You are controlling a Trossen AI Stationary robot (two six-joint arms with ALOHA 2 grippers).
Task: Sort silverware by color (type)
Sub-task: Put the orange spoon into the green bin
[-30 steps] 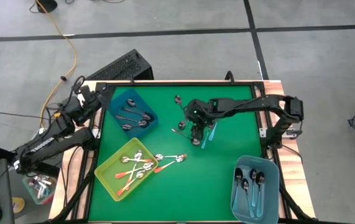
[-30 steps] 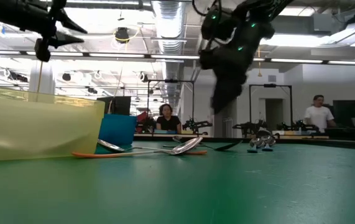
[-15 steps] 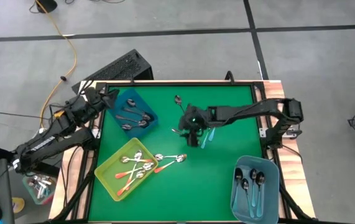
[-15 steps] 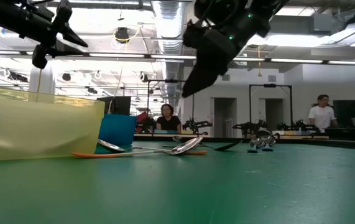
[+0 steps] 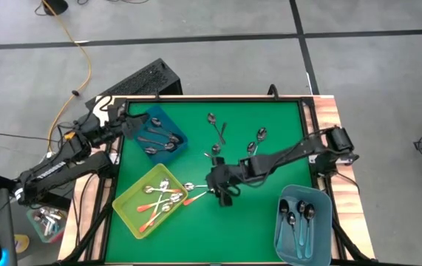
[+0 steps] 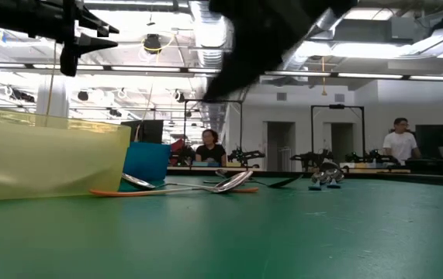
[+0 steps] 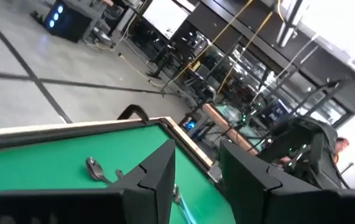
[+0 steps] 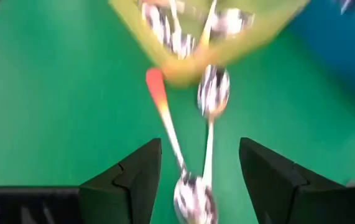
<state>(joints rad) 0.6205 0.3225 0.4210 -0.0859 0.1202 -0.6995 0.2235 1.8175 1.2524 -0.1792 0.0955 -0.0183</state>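
Now my right gripper (image 5: 222,193) hangs low over the middle of the green tabletop (image 5: 270,207), just right of the yellow bin (image 5: 126,209). Its fingers (image 8: 133,177) are spread wide and hold nothing. Between them, in my right wrist view, I see two orange-handled spoons (image 8: 193,155) lying on the green beside the yellow bin, whose corner holds more spoons of this kind (image 5: 159,199).

My left gripper (image 5: 126,127) waits in the air at the far left edge, next to the dark blue bin (image 5: 179,139), which holds dark grey spoons (image 5: 160,140). Its fingers (image 7: 158,174) are a little apart with nothing between them.

Some dark spoons (image 5: 216,127) lie loose on the far middle of the tabletop. Teal-handled spoons (image 5: 299,222) rest in the light blue bin (image 5: 284,236) at the near right corner.
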